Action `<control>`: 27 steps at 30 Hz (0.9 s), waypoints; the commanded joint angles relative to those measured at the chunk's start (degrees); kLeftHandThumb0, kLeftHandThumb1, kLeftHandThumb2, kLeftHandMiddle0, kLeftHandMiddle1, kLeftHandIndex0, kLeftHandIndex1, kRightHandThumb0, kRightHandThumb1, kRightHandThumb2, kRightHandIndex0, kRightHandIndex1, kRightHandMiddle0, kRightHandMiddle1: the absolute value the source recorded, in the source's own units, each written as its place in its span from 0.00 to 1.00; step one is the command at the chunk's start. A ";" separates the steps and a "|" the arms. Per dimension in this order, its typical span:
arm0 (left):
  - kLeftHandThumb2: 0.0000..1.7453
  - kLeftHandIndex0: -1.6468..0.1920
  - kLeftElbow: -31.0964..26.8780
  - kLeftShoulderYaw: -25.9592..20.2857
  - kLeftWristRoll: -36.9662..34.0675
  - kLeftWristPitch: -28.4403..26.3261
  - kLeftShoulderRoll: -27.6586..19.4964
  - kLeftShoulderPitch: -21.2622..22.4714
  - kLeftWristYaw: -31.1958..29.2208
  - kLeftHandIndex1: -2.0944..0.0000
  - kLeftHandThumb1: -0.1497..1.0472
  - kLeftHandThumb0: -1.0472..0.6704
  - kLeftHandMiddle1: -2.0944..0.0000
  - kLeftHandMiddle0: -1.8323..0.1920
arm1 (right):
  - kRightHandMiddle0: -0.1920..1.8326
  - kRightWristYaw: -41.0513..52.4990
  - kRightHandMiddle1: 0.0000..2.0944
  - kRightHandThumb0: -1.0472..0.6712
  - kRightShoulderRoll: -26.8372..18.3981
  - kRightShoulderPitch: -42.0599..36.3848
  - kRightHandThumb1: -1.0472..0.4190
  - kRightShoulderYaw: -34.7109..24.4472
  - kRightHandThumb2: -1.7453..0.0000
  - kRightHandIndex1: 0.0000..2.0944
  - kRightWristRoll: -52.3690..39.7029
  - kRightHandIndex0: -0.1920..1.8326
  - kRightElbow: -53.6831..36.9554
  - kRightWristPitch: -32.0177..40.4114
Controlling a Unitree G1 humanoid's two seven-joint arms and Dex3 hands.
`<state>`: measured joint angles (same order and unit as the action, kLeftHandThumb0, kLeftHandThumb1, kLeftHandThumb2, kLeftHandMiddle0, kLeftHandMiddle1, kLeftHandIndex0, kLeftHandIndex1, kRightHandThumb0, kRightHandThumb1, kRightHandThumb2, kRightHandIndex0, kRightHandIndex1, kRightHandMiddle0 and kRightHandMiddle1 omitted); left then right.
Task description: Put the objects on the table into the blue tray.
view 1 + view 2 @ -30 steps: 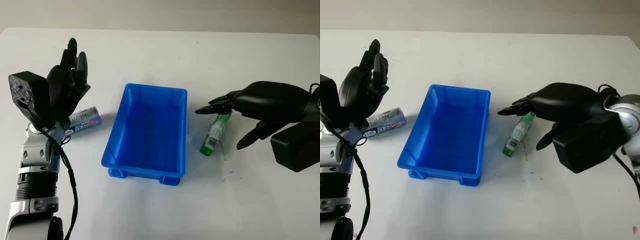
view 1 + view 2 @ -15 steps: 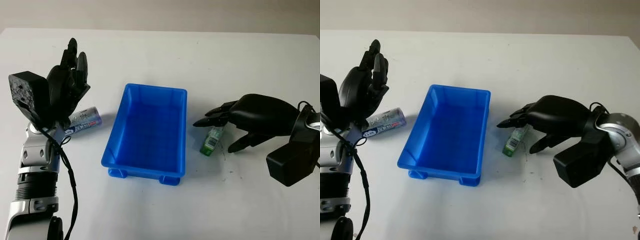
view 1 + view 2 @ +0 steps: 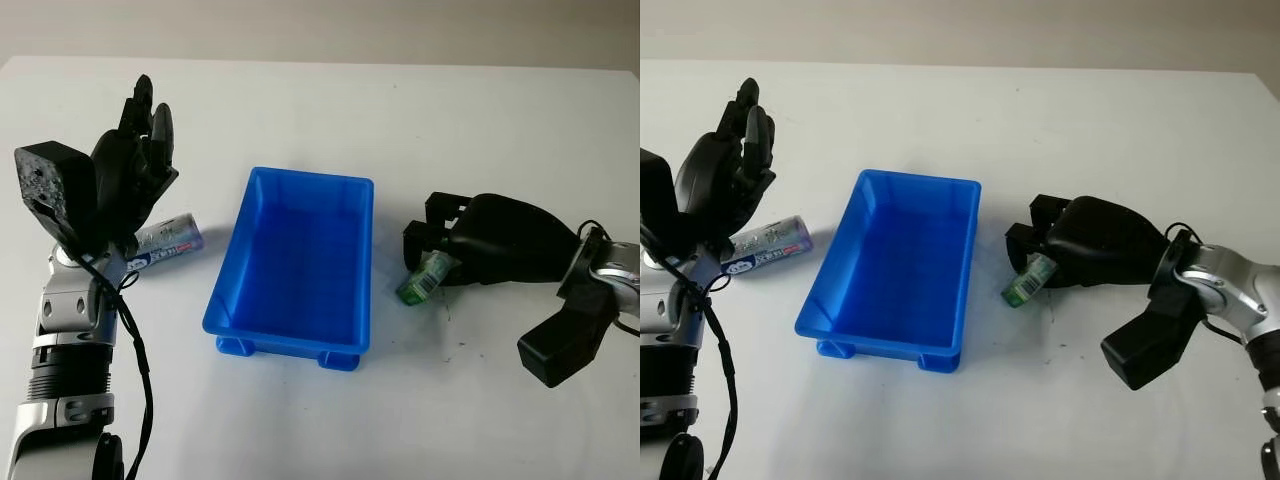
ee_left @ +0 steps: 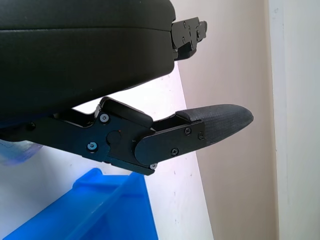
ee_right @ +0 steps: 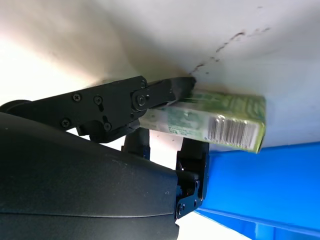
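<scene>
The blue tray (image 3: 228, 262) stands mid-table with nothing inside. Just right of its right wall is a small green box (image 3: 421, 281), and my right hand (image 3: 432, 252) is curled over it from the right. In the right wrist view the fingers (image 5: 165, 92) press on both sides of the green box (image 5: 220, 120), low over the white table. At the left, a silver tube with a blue label (image 3: 170, 240) lies on the table. My left hand (image 3: 135, 150) is open and held upright above the tube's left end, not touching it.
The white table's far edge (image 3: 320, 62) runs across the back. In the left wrist view a corner of the blue tray (image 4: 100, 210) sits beyond the left hand's finger (image 4: 215, 120). Small dark marks (image 3: 450, 320) dot the table right of the box.
My right hand dropped toward the table and closed its fingers around the green box, which turned slightly. The left hand and the tube stayed put.
</scene>
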<state>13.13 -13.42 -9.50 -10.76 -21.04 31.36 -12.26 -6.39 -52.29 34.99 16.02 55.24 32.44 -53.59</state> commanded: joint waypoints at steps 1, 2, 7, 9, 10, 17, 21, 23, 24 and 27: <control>0.39 0.99 -0.96 -0.24 0.07 0.12 -0.80 0.01 0.00 0.97 1.00 0.13 0.97 0.98 | 0.25 -1.76 0.99 0.35 -1.24 0.19 0.04 1.94 0.96 0.99 2.59 0.36 0.84 1.10; 0.39 0.99 -1.12 -0.32 0.01 -0.17 -0.74 0.01 0.17 0.97 1.00 0.13 0.97 0.98 | 0.27 -3.01 1.00 0.33 -1.45 0.31 0.02 2.34 0.96 1.00 3.56 0.40 0.81 1.65; 0.39 1.00 -1.65 -0.46 -0.48 -1.08 -0.75 -0.04 -0.12 0.98 1.00 0.13 0.98 0.99 | 0.41 -7.14 1.00 0.30 -2.12 1.84 0.00 3.39 0.91 1.00 5.60 0.59 1.12 3.94; 0.39 0.99 -1.58 -0.29 -0.08 -0.84 -0.72 -0.04 0.08 0.98 1.00 0.13 0.98 0.99 | 0.39 -6.31 1.00 0.31 -1.97 3.05 0.00 2.75 0.90 1.00 3.85 0.58 1.84 5.12; 0.39 0.99 -1.46 -0.23 -0.01 -0.56 -0.70 -0.04 0.02 0.98 1.00 0.13 0.98 0.99 | 0.40 -5.45 1.00 0.31 -1.54 3.78 0.00 2.01 0.90 1.00 2.13 0.57 2.47 5.99; 0.39 1.00 -1.00 -0.16 0.10 -0.52 -0.67 0.29 -0.10 0.98 1.00 0.13 0.98 0.99 | 0.44 -4.39 1.00 0.34 1.58 11.48 0.00 -1.81 0.93 1.00 -6.76 0.53 5.56 13.39; 0.39 0.99 -0.47 -0.01 0.37 0.22 -0.67 0.39 -0.04 0.98 1.00 0.13 0.97 0.99 | 0.50 -9.55 1.00 0.34 4.01 18.32 0.02 -1.88 0.96 1.00 -7.37 0.59 8.55 14.66; 0.40 0.99 -0.37 0.04 0.36 0.37 -0.60 0.41 -0.01 0.98 1.00 0.14 0.97 0.99 | 0.53 -11.18 1.00 0.34 6.08 22.32 0.02 -1.97 0.97 1.00 -8.41 0.62 10.45 15.41; 0.40 0.99 -0.35 0.04 0.36 0.38 -0.53 0.41 0.09 0.98 1.00 0.14 0.97 0.99 | 0.54 -11.71 1.00 0.35 6.69 23.57 0.02 -1.85 0.97 1.00 -8.74 0.63 11.16 15.51; 0.40 1.00 -0.46 0.18 0.32 0.26 -0.65 0.30 -0.09 0.98 1.00 0.14 0.98 1.00 | 0.56 -11.42 1.00 0.34 9.43 26.44 0.00 -1.90 0.95 1.00 -11.20 0.64 11.95 15.83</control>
<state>12.88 -13.38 -9.49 -10.88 -21.09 31.36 -12.26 -17.52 -44.05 59.63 14.86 45.28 43.86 -37.80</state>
